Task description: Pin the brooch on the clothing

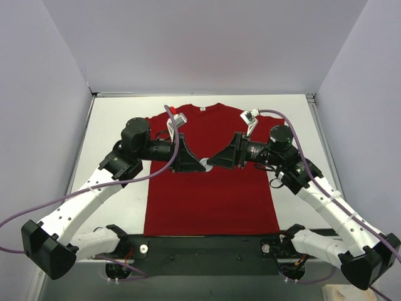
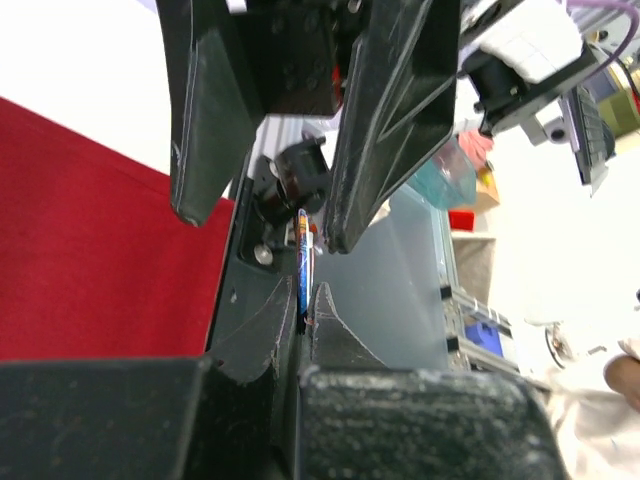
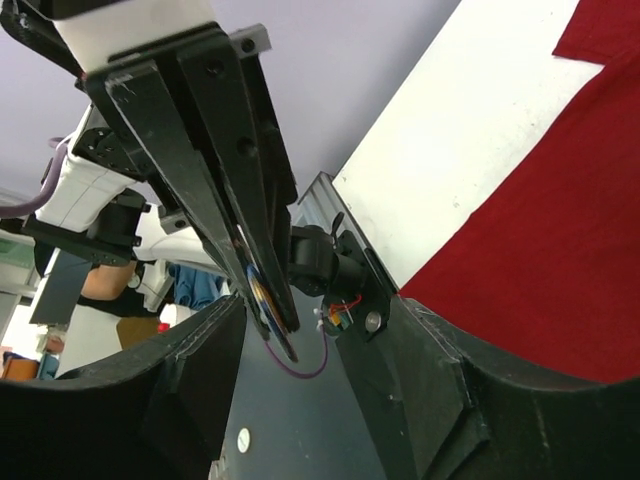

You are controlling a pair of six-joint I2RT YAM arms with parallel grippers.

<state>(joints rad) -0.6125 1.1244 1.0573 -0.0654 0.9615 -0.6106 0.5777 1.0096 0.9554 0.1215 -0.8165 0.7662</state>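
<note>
Shirt (image 1: 210,200): dark red, laid flat on the white table (image 1: 113,116), collar at the far side. All positions below are given relative to the shirt.

Left gripper (image 1: 199,165): over the middle of the chest, reaching in from the shirt's right sleeve side. Fingers pressed together, pinching the brooch by its flat faces.

Right gripper (image 1: 213,162): over the same chest area, reaching in from the opposite sleeve side, tip to tip with the left gripper. Fingers spread, one on each side of the brooch. No contact is visible.

Brooch (image 2: 302,262): held above the centre of the chest, apparently clear of the cloth. Both wrist views show it edge-on as a thin coloured disc. Part of it projects beyond the left fingertips toward the right gripper.

Governing relation: the disc lies directly ahead of the right gripper, inside its gap, with its flat faces turned toward the two right fingers. The right gripper is therefore placed to close on the projecting part. The pin and clasp cannot be made out.
</note>
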